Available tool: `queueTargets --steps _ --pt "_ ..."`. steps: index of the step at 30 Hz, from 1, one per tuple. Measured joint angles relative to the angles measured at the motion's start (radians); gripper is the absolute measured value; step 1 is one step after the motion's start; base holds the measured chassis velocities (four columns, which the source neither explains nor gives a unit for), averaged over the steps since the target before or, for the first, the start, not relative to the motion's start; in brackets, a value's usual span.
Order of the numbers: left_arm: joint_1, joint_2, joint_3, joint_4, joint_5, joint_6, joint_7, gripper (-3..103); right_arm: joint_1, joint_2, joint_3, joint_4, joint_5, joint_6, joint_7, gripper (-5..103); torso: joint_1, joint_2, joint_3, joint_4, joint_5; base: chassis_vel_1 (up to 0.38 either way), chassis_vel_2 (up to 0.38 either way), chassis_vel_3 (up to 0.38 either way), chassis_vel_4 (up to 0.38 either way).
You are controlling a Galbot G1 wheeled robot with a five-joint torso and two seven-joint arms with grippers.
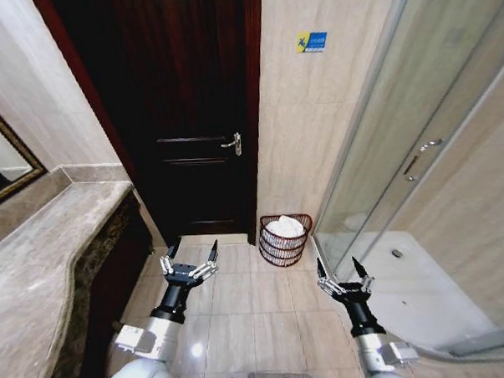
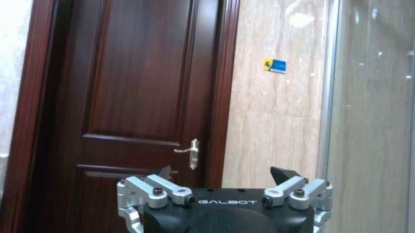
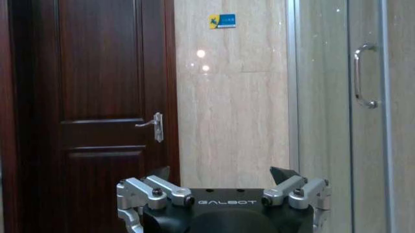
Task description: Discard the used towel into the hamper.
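The hamper (image 1: 285,248), a small reddish-brown open-weave basket, stands on the tiled floor against the wall, between the door and the shower. A white towel (image 1: 285,227) lies bunched inside it, reaching up to the rim. My left gripper (image 1: 193,250) hangs open above the floor, to the left of the hamper and apart from it, holding nothing. My right gripper (image 1: 341,269) is open and empty too, nearer to me and to the right of the hamper. In the wrist views the left gripper (image 2: 222,172) and the right gripper (image 3: 220,171) both point at the wall, fingers spread.
A dark wooden door (image 1: 190,116) with a metal handle (image 1: 232,142) stands shut ahead. A marble counter (image 1: 37,249) runs along the left. The glass shower enclosure (image 1: 417,148) fills the right. Bare floor tiles (image 1: 248,298) lie between the arms.
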Motion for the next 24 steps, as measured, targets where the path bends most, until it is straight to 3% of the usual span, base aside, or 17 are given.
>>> queueTargets --steps 16,24 --pt "0.0 0.0 0.0 0.0 0.0 0.0 0.0 100 0.0 0.0 0.0 0.0 0.0 0.0 0.0 100 0.001 -0.001 0.0 -0.0001 0.0 0.061 -0.053 -0.059 0.063" --pt "0.0 0.0 0.0 0.0 0.0 0.0 0.0 100 0.0 0.0 0.0 0.0 0.0 0.0 0.0 100 0.001 0.0 0.0 0.0 0.0004 0.158 -0.154 -0.167 0.182"
